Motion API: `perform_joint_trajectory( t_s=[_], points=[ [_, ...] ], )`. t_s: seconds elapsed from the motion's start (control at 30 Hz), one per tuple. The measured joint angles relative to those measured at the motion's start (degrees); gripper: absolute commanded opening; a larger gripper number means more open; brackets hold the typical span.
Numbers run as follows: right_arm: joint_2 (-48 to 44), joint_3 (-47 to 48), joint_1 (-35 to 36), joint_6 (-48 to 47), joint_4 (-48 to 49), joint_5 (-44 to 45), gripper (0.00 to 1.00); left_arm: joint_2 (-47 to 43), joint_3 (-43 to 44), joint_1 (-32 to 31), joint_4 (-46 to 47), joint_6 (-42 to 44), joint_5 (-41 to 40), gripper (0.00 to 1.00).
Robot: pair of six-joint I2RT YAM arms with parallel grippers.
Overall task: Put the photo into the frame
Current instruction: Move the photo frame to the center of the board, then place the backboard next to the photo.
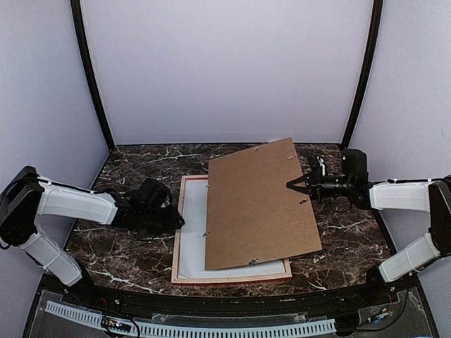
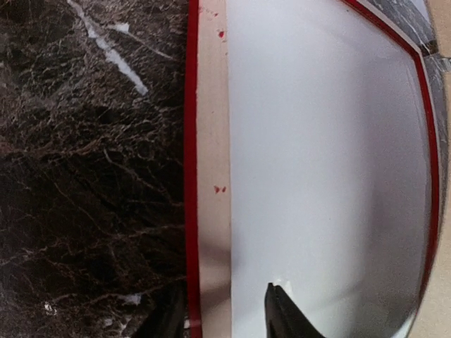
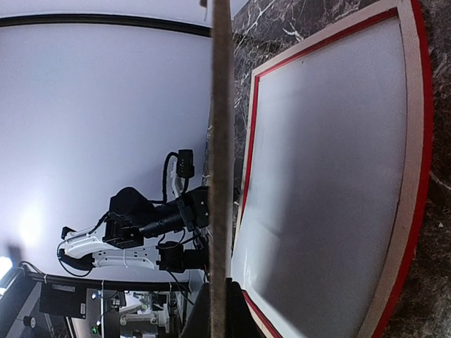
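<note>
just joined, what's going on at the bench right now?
The right hand is shut on the right edge of the brown backing board and holds it tilted over the frame. The frame lies face down on the marble table. The left hand sits at the frame's left rail with its jaws apart, gripping nothing. A white sheet lies inside the frame, with no image showing. The board is not yet seated.
</note>
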Motion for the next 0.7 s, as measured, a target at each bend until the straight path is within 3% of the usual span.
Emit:
perform_joint_trajectory(
  t_s=[0.23,0.7],
  points=[
    [7.5,0.0,5.1,4.0,7.5,1.8,0.00,-5.6,2.0,0.9,-3.6,2.0,-0.3,0.60],
    [18.8,2.9,11.5,9.0,18.0,4.4,0.00,-9.9,4.3,4.4,-8.5,7.6,-1.9,0.63]
  ],
)
